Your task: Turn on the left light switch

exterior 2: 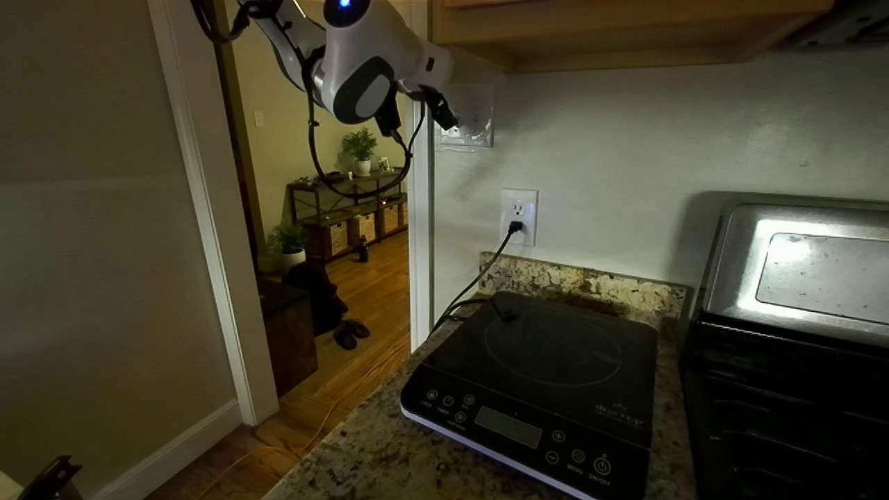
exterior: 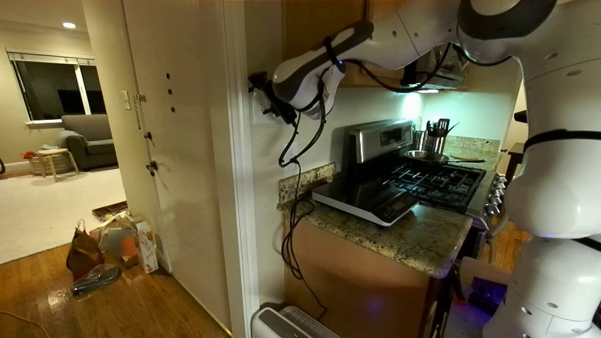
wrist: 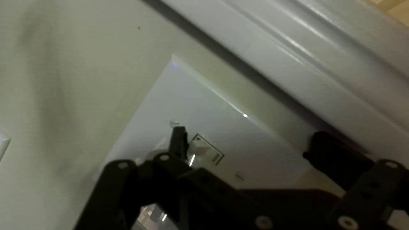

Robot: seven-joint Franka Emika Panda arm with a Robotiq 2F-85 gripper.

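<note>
Right up by the wall is the gripper, fingers spread wide, and it has hold of nothing! The light switch sits in the gap, just beside one fingertip and well apart from the other; touching or not, I can't tell, and I can't read whether it's on or off either. Straight ahead of the tool, the white switch plate, tilted in the wrist view, its lower part hidden by that same finger. Over on the other finger's side, white door trim, near the plate's edge. Look below the gripper: an outlet, black plug in its lower socket, and lower again, in both exterior views, the portable cooktop, flat on the speckled counter. Farther from the tool, past the cooktop, the stove, then utensils upright in a metal holder. And well beyond the gripper, past the door, a gray couch near a window!
</note>
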